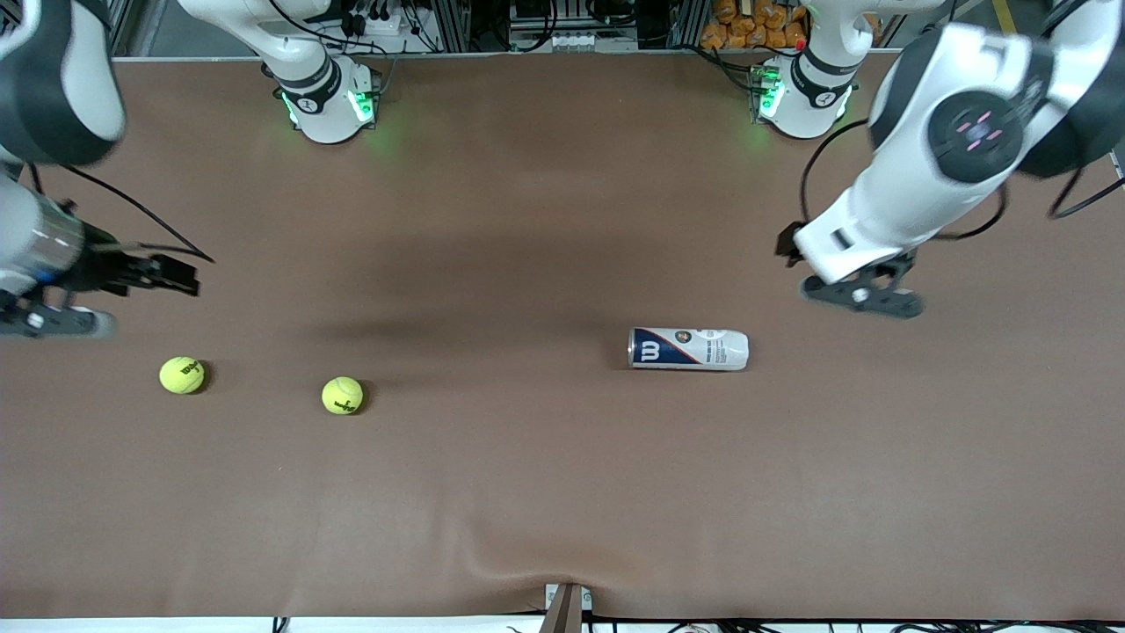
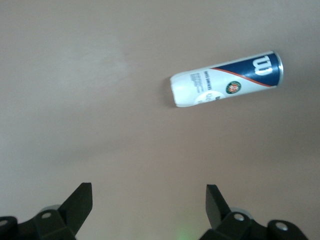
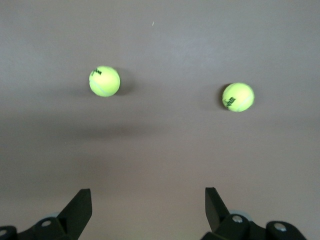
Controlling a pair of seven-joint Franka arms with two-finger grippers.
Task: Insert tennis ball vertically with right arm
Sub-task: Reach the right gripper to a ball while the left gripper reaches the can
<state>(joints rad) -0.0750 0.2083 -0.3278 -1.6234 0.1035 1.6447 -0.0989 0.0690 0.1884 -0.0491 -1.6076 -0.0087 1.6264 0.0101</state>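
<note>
Two yellow-green tennis balls lie on the brown table. One ball (image 1: 182,374) (image 3: 238,97) sits close to the right arm's end, the other ball (image 1: 342,395) (image 3: 104,81) more toward the middle. A white and blue ball can (image 1: 688,349) (image 2: 226,86) lies on its side toward the left arm's end. My right gripper (image 1: 57,323) (image 3: 147,200) hangs open and holds nothing, over bare table at the right arm's end, apart from both balls. The left gripper (image 1: 866,299) (image 2: 149,195) is open too, up over the table at the left arm's end, apart from the can.
The brown cloth (image 1: 545,492) covers the whole table, with a small ripple at its front edge near a bracket (image 1: 567,607). The two arm bases (image 1: 327,101) (image 1: 802,97) stand along the table edge farthest from the front camera.
</note>
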